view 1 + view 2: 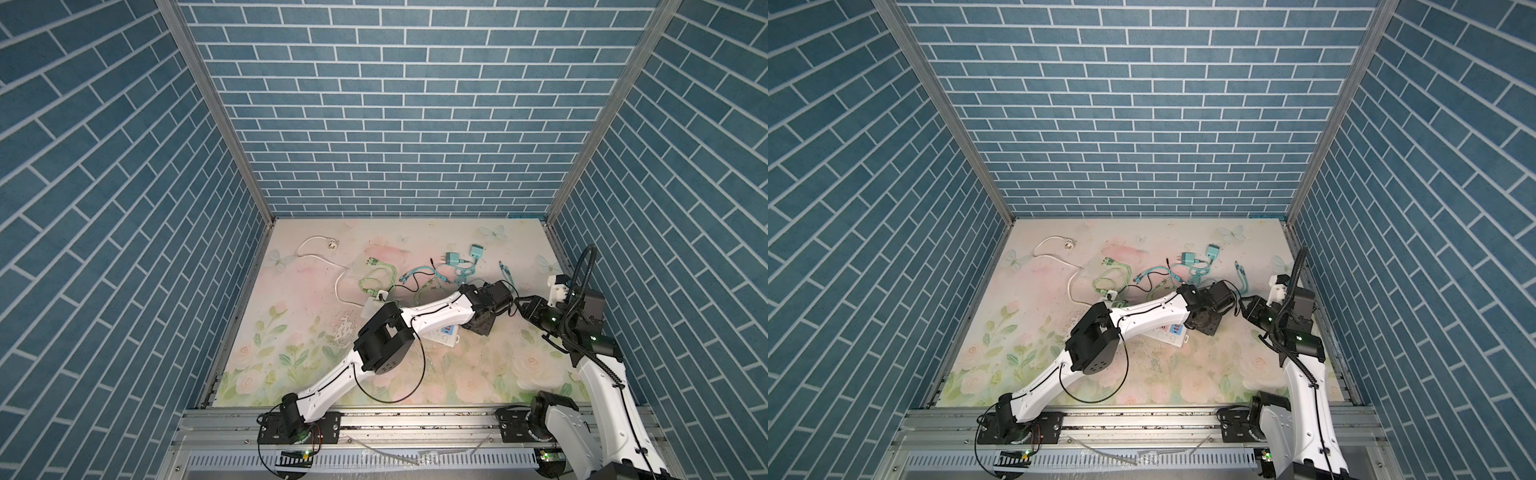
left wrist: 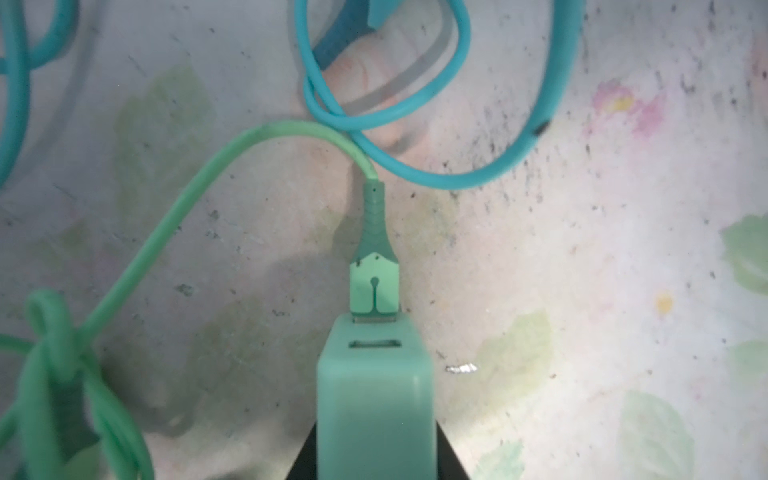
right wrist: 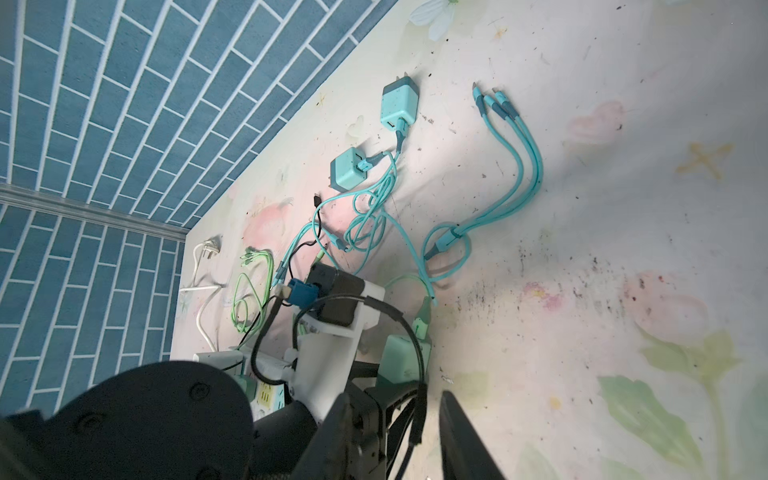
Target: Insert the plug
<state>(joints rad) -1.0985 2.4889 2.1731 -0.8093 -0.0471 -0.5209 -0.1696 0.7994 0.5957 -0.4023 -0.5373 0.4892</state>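
I read the left gripper point(image 2: 376, 451) as clenched on the mint-green square plastic charger block point(image 2: 374, 395). The pale green USB plug point(image 2: 375, 286) sits in one of its two ports, over the floral table point(image 2: 582, 291). The right gripper point(image 3: 395, 411) stands parted and empty, nearby.

Left arm point(image 1: 432, 316): white link shells, black joint housings, thin black cable loop point(image 1: 424, 365), black screwed base plate point(image 1: 328, 430). Right arm point(image 1: 598, 390): same build, black corrugated hose point(image 1: 581, 268), green indicator lights, white camera bracket point(image 1: 559, 293). Right tool point(image 3: 395, 399): black fingers.
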